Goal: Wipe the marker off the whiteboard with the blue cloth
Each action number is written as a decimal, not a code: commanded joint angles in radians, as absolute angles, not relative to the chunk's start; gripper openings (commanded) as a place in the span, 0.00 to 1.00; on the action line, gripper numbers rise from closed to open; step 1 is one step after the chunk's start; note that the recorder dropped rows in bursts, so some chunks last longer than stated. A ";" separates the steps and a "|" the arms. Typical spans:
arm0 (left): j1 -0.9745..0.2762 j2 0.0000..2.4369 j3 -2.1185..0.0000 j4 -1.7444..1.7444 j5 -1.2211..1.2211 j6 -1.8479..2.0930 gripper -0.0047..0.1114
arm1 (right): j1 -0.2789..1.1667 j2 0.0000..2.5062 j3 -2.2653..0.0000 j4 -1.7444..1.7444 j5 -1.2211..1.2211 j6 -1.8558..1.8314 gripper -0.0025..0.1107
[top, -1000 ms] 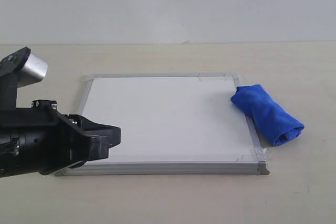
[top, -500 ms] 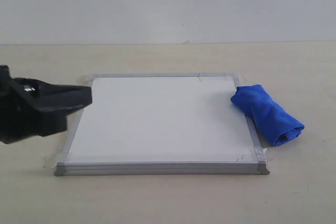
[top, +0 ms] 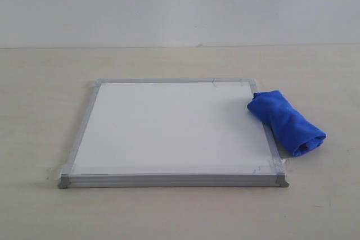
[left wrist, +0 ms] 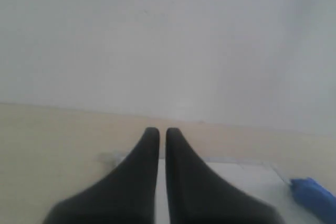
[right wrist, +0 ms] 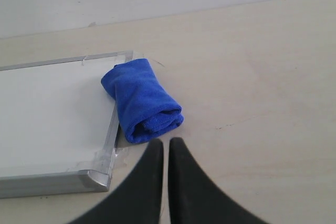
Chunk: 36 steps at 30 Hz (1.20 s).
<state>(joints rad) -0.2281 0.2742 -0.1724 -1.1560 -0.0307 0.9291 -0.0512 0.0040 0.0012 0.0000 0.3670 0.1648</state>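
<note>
Exterior view: the flat rectangular whiteboard, with its thin silver-grey metal frame, lies on the pale beige table. The bright royal-blue fuzzy rolled cloth sits at the board's right edge. One end touches the frame near the far corner, and the rest lies on the table beside it.

Left wrist view: my left pincer is clenched, with only a hairline slit between its black fingers, and grasps nothing. Beyond it, blurred, are the whiteboard and a bit of the cloth.

Right wrist view: my right pincer is likewise clenched and empty. Its tips are well above the table, away from the cloth's rolled end and the whiteboard's grey corner.
</note>
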 commanded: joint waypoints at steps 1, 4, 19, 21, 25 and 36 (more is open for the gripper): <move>-0.121 0.142 -0.109 -1.153 -0.071 0.935 0.08 | -0.049 0.000 0.000 0.000 0.360 0.159 0.02; -0.074 0.050 -0.077 -1.153 -0.107 0.939 0.08 | -0.049 0.000 0.000 0.000 0.363 0.159 0.02; -0.043 0.012 0.000 -1.074 -0.150 0.942 0.08 | -0.049 0.000 0.000 0.000 0.363 0.159 0.02; -0.043 0.012 0.000 -1.074 -0.124 0.952 0.08 | -0.049 0.000 0.000 0.000 0.363 0.159 0.02; -0.043 0.014 0.000 -1.035 -0.095 0.958 0.08 | -0.049 0.000 0.000 0.000 0.363 0.159 0.02; -0.043 0.020 0.000 -0.167 0.195 0.086 0.08 | -0.049 0.000 0.000 0.000 0.363 0.159 0.02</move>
<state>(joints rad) -0.0457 0.0151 -0.0025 -0.3583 0.0907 0.3137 -0.0512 0.0040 0.0012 0.0000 0.3687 0.1648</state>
